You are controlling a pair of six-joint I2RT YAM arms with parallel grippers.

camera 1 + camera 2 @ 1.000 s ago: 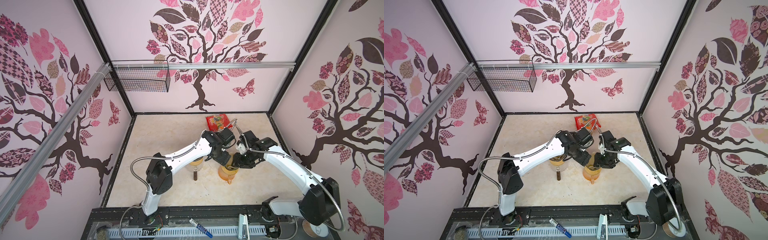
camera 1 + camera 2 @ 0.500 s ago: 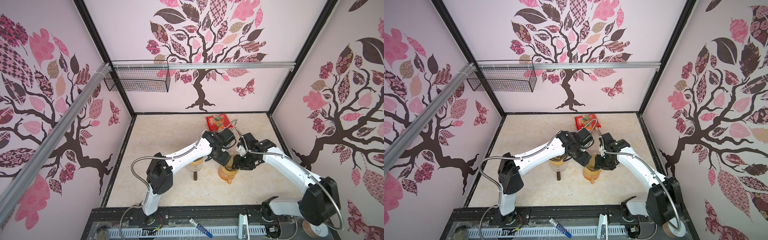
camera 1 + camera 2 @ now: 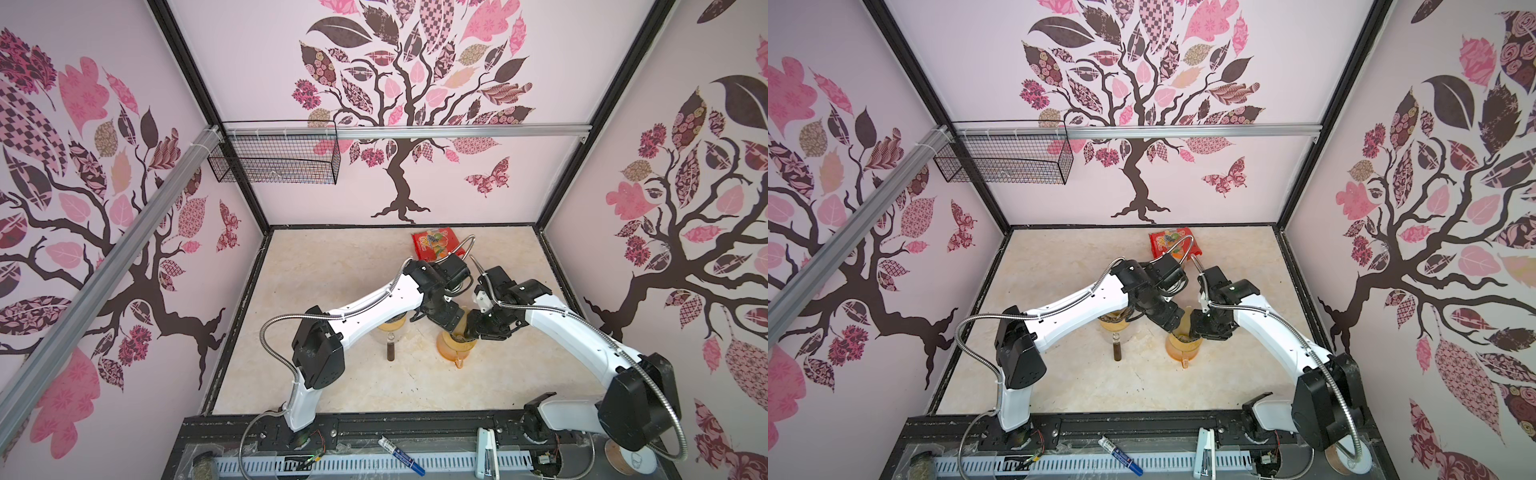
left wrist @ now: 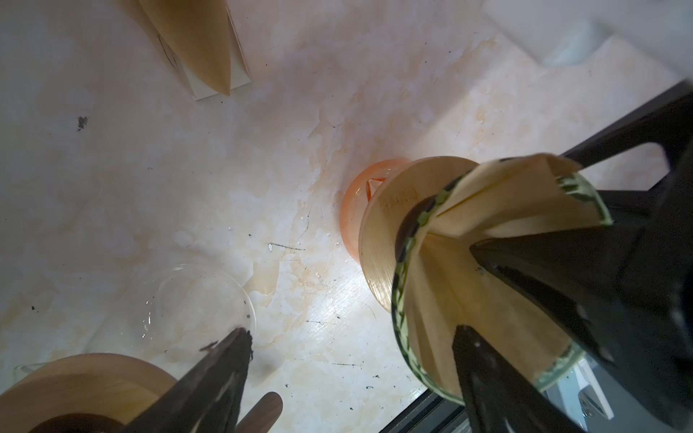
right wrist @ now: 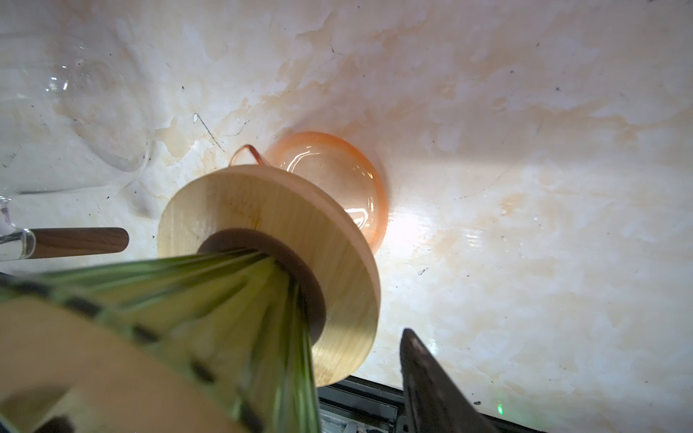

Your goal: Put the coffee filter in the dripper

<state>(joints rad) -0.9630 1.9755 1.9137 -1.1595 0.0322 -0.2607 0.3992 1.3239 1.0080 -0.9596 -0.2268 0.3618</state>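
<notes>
The coffee filter (image 4: 506, 210) is seen inside the dripper (image 5: 232, 296); the left gripper (image 4: 350, 331), at its eleven o'clock in both top views, is spread wide. The right gripper (image 3: 471, 329), at two o'clock, is set astride the rim; its grip cannot be told.

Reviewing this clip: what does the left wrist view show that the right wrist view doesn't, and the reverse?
Left wrist only: spare folded filters lying on the tabletop, a second wooden collar, and a look into the dripper with the coffee filter sitting inside. Right wrist only: the dripper's ribbed green outer wall narrowing into its wooden collar. Both: that collar, the orange glass server beneath it, the marble tabletop.
</notes>
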